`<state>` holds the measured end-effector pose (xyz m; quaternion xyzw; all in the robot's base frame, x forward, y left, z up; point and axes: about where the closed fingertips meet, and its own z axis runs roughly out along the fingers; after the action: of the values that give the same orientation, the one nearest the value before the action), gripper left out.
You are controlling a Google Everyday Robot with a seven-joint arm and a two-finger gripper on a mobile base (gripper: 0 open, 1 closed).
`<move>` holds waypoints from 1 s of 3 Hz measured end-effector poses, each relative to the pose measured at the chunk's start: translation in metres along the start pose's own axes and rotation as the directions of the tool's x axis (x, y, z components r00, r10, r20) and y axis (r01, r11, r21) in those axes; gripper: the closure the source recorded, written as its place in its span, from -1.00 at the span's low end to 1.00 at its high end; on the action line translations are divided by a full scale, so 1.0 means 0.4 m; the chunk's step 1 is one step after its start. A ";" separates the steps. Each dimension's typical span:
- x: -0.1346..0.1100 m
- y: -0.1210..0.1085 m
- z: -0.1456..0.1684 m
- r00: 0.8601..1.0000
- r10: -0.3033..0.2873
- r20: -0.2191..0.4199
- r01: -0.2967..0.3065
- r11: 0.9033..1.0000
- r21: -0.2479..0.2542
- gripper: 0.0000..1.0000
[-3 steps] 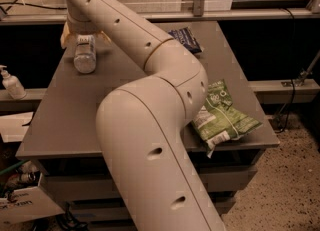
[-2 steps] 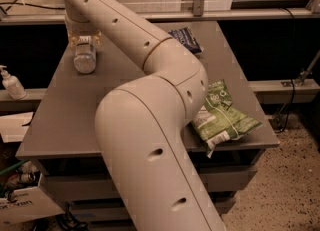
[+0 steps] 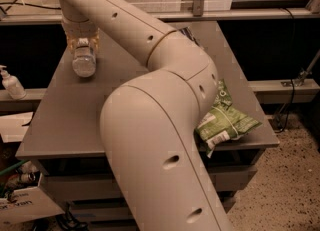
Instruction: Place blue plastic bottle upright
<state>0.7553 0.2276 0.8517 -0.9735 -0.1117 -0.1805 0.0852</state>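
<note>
The blue plastic bottle (image 3: 84, 63) is at the far left of the grey table (image 3: 65, 125). It is tilted with its round clear base towards the camera, and its cap end is hidden under the wrist. My gripper (image 3: 83, 45) is at the end of the long beige arm (image 3: 150, 100), directly over the bottle. Its fingers (image 3: 73, 48) sit on either side of the bottle's body and are shut on it.
A green snack bag (image 3: 225, 122) lies at the table's right front edge. A dark flat packet (image 3: 189, 34) is partly hidden behind the arm at the back. A white pump dispenser (image 3: 11, 82) stands on a ledge left of the table.
The gripper and bottle have shifted slightly towards the camera. The bottle stays between the fingers. The snack bag has not moved.
</note>
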 end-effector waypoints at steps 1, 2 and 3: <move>-0.069 0.024 -0.047 0.999 0.041 0.035 -0.040 0.999 -0.012 1.00; -0.159 0.074 -0.096 0.996 0.067 0.057 -0.066 0.998 -0.012 1.00; -0.263 0.147 -0.109 0.992 0.076 0.098 -0.074 0.997 -0.031 1.00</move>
<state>0.6595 0.1427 0.8454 -0.9858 -0.0767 -0.1300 0.0731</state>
